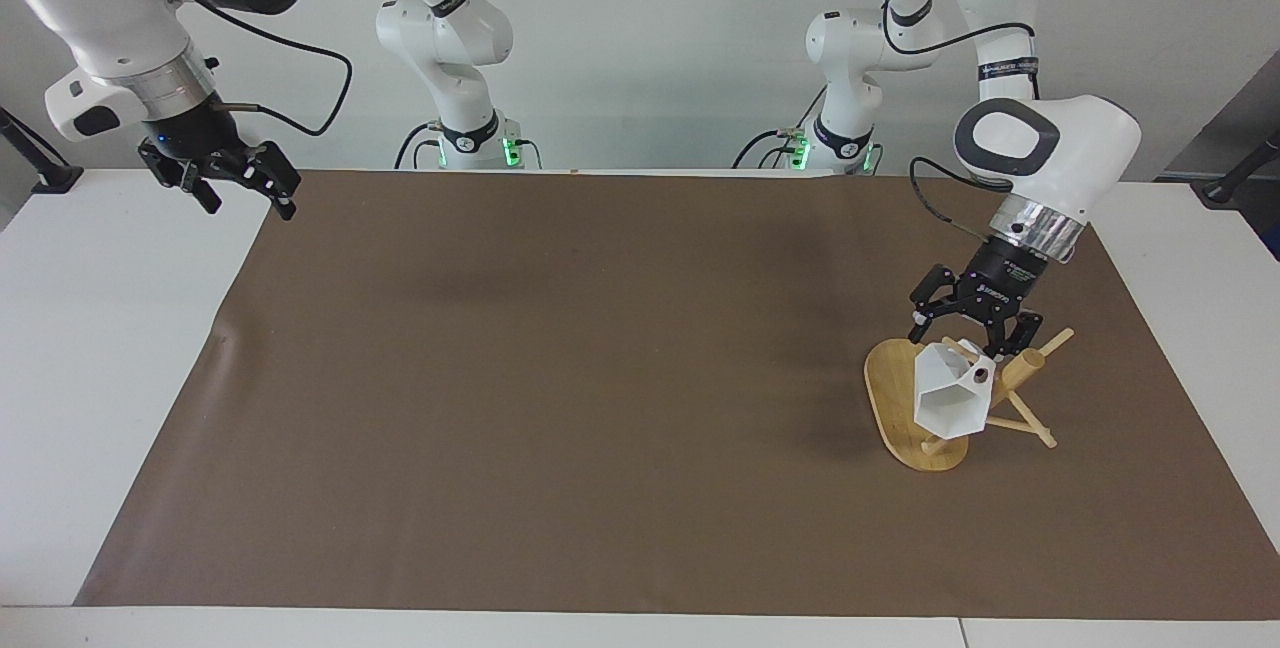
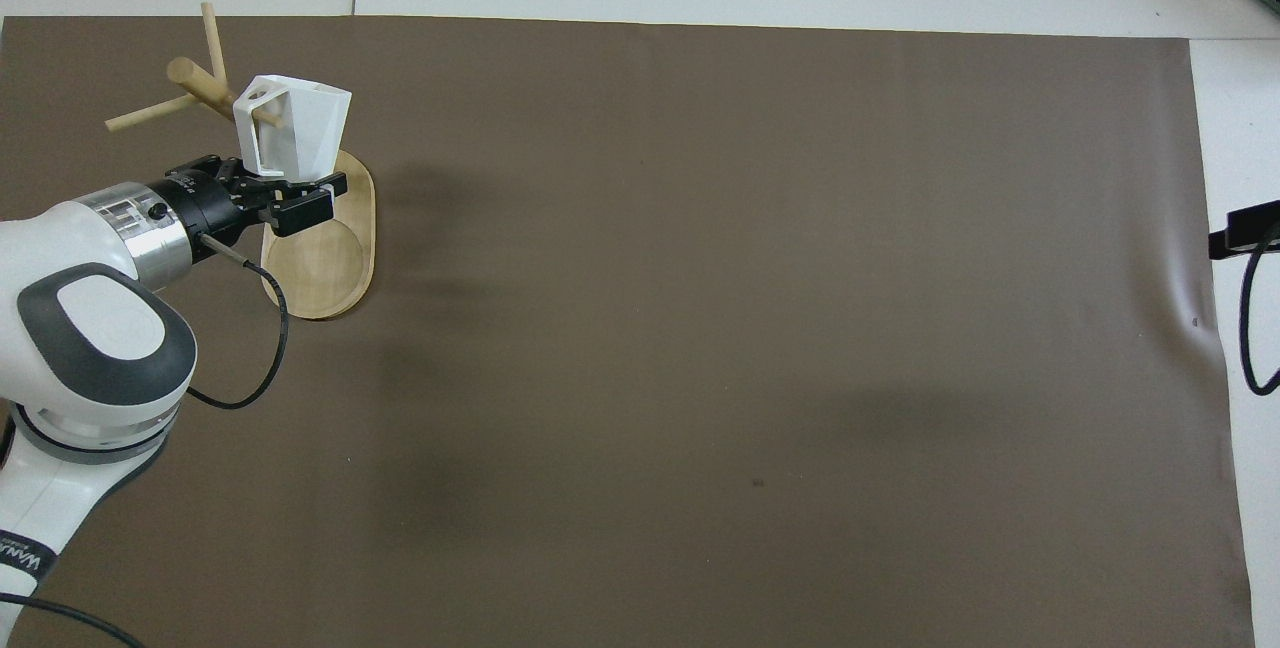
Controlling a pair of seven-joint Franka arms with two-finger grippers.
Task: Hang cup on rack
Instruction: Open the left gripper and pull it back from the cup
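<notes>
We are looking over a table [image 1: 130, 348] covered by a brown mat [image 1: 600, 378], and we are placing everything by the rack [image 1: 925, 428], which is standing on the mat toward the left arm's end. The left gripper [image 1: 975, 333] is hanging just behind the cup, on the robots' side, with its jaws apart and nothing between them. The right gripper [image 1: 222, 180] is waiting well apart from the rack, over the mat's edge at the right arm's end, jaws apart too.

The cup [image 1: 948, 396] is hanging tilted on one of the rack's pegs, its open mouth facing away from the robots, directly above the oval base.

We are judging the cup to be light, stiff and hard, probably smooth enough to slip and brittle enough to chip if it drops. Its flat facets and blocky handle are offering the surest places for a hold.

We are unable to see how far the peg is passing through the handle, since the cup's body is covering that spot. In the overhead view the right gripper is mostly cut off.
</notes>
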